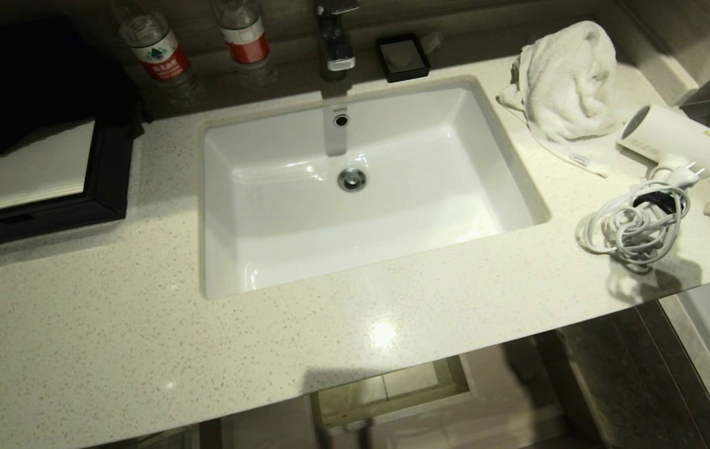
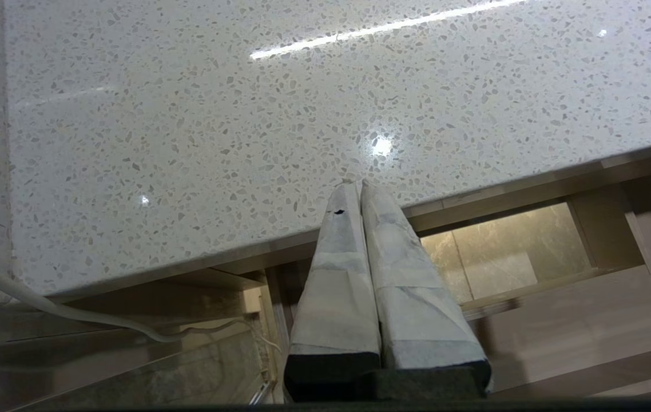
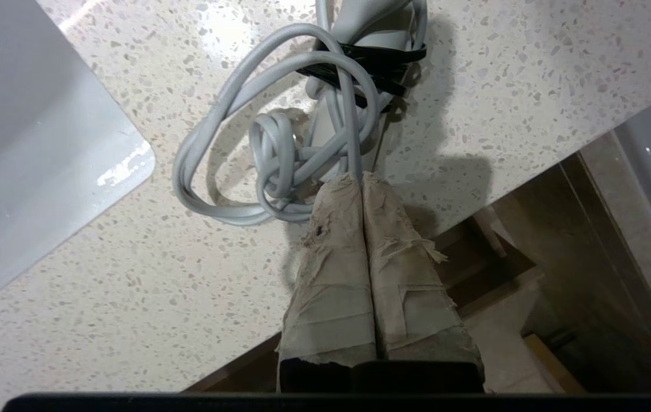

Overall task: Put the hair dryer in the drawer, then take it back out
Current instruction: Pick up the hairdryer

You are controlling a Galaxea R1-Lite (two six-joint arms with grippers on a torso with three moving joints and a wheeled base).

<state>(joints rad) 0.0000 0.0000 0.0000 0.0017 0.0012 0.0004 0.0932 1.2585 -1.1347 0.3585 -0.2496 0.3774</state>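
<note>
Both pincers pressed together, empty; right pincer [image 3: 361, 177] nearer, just short of hair dryer [image 1: 673, 140] cord, barrel slanting toward frame's upper left.

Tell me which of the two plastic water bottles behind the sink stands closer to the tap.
The clear plastic bottle with the plain red and white label stands closer to the chrome tap. The other clear bottle, whose red label carries a green emblem, stands farther left.
</note>
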